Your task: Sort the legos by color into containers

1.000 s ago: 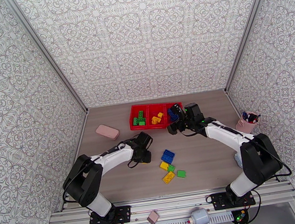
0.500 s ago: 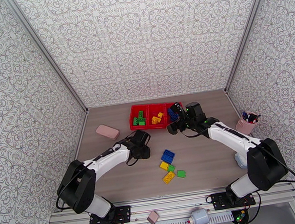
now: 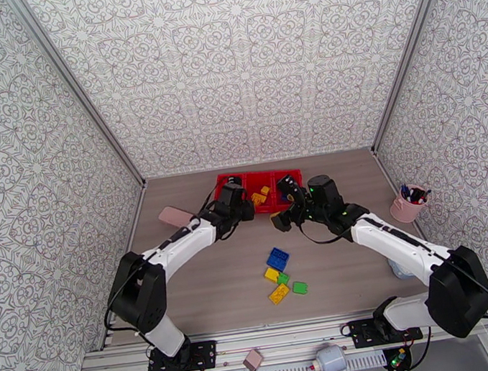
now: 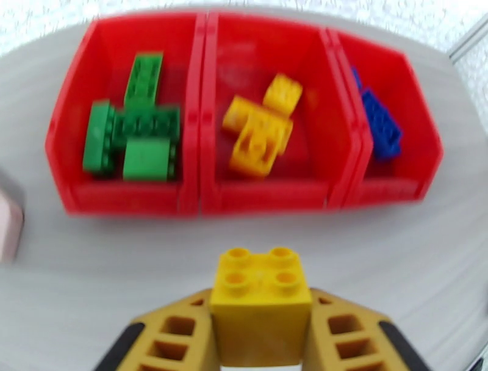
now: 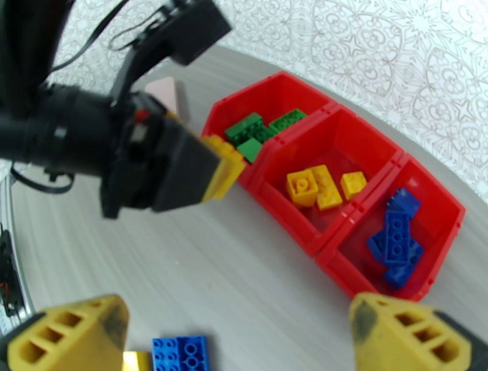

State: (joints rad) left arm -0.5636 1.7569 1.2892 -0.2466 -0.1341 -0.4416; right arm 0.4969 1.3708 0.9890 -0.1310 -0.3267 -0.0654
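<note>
My left gripper (image 3: 241, 207) is shut on a square yellow lego (image 4: 261, 293) and holds it above the table just in front of the red tray (image 3: 257, 174). The right wrist view shows the same lego (image 5: 224, 166) clamped in that gripper. The tray (image 4: 204, 122) holds green legos (image 4: 137, 137) on the left, yellow ones (image 4: 259, 131) in the middle and blue ones (image 4: 378, 122) on the right. My right gripper (image 3: 285, 206) hovers open by the tray's front right corner, nothing between its fingers (image 5: 73, 335). Loose legos lie mid-table: blue (image 3: 277, 258), yellow (image 3: 279, 293), green (image 3: 300, 287).
A pink rounded block (image 3: 174, 216) lies left of the tray, beside my left forearm. A pink pen cup (image 3: 408, 204) stands at the right wall. Patterned walls close in the table on three sides. Bare tabletop lies between the loose legos and the tray.
My left gripper closed on the yellow lego at mid-table and carried it up toward the tray. My right gripper drew back slightly from the blue compartment, still open.
</note>
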